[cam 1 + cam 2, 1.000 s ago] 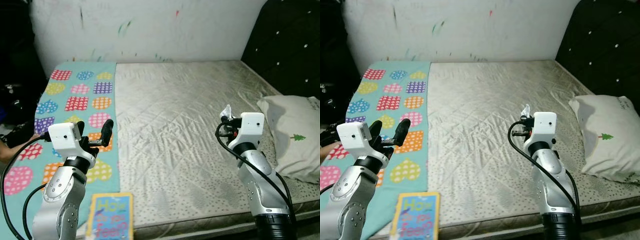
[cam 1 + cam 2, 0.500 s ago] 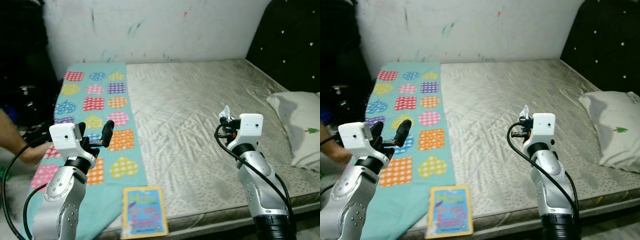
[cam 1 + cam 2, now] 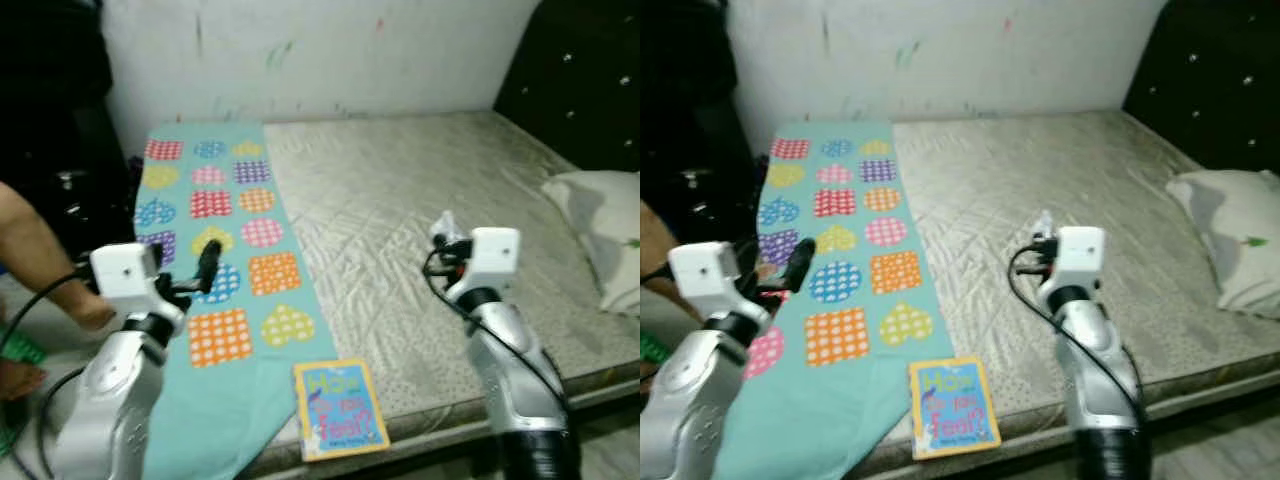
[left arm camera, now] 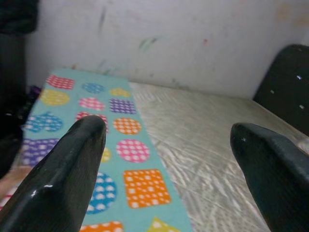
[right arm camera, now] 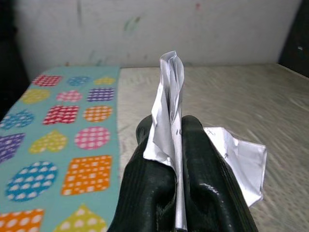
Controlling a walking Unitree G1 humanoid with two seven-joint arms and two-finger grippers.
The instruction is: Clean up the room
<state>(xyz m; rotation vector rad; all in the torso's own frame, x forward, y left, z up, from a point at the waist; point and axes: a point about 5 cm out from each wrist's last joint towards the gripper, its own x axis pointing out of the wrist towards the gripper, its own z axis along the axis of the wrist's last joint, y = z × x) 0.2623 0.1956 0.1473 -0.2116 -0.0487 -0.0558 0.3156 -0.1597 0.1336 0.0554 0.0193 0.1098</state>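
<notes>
My right gripper (image 5: 175, 140) is shut on a crumpled piece of white paper (image 5: 169, 92), held above the front part of the bare mattress (image 3: 420, 190); the paper (image 3: 443, 224) sticks up from the fingers. My left gripper (image 4: 166, 140) is open and holds nothing, raised over the near left part of a teal blanket (image 3: 230, 220) with coloured dotted shapes. A children's book (image 3: 340, 408) with a blue and yellow cover lies flat at the bed's front edge, between my two arms.
A person's leg (image 3: 40, 260) reaches in from the left beside my left arm. A white pillow (image 3: 600, 230) lies at the bed's right end under a black padded headboard (image 3: 580, 80). Dark clutter (image 3: 70, 190) stands left of the bed.
The camera has swung left, so the bed and book sit further right in view. The person's leg has come further in. Both grippers keep their state.
</notes>
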